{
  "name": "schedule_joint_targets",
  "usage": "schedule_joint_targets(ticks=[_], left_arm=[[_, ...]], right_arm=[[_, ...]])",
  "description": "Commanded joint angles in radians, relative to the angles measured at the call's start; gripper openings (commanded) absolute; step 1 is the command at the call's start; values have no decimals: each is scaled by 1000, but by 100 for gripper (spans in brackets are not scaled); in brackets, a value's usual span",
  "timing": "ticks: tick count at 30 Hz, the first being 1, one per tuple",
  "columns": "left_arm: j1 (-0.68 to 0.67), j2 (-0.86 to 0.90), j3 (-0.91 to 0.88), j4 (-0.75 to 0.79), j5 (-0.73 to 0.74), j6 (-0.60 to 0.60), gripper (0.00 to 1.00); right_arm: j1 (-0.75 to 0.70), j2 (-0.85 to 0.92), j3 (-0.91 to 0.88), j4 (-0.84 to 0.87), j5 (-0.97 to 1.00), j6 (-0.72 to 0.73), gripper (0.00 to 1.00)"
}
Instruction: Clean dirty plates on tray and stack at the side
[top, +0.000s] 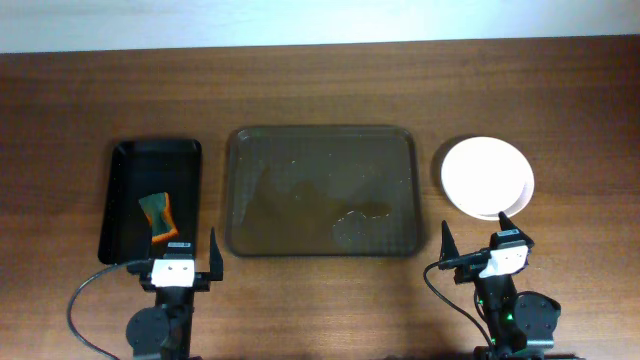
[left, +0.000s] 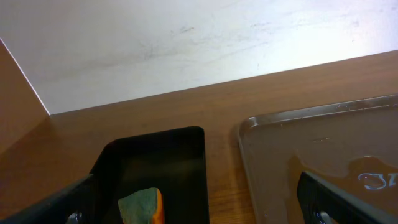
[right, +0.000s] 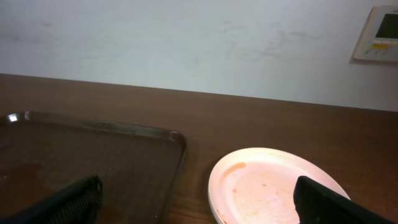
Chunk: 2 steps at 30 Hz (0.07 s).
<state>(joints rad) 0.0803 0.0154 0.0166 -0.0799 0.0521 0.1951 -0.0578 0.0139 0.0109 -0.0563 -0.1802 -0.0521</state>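
Observation:
A white plate sits on the table to the right of the brownish tray. In the right wrist view the plate shows faint orange smears. The tray holds no plates, only wet streaks; it also shows in the left wrist view and the right wrist view. My left gripper is open and empty at the table's front, near the black tray. My right gripper is open and empty just in front of the plate.
A narrow black tray stands left of the brownish tray and holds a green and orange sponge, also seen in the left wrist view. A white wall runs behind the table.

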Motion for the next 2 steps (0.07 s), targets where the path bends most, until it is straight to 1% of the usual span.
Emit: schedule_joint_targets(ticks=[1, 2], left_arm=[[-4, -10, -8, 0, -7, 16, 100], [-4, -10, -8, 0, -7, 16, 100]], right_arm=[[6, -8, -5, -7, 5, 8, 98], [6, -8, -5, -7, 5, 8, 98]])
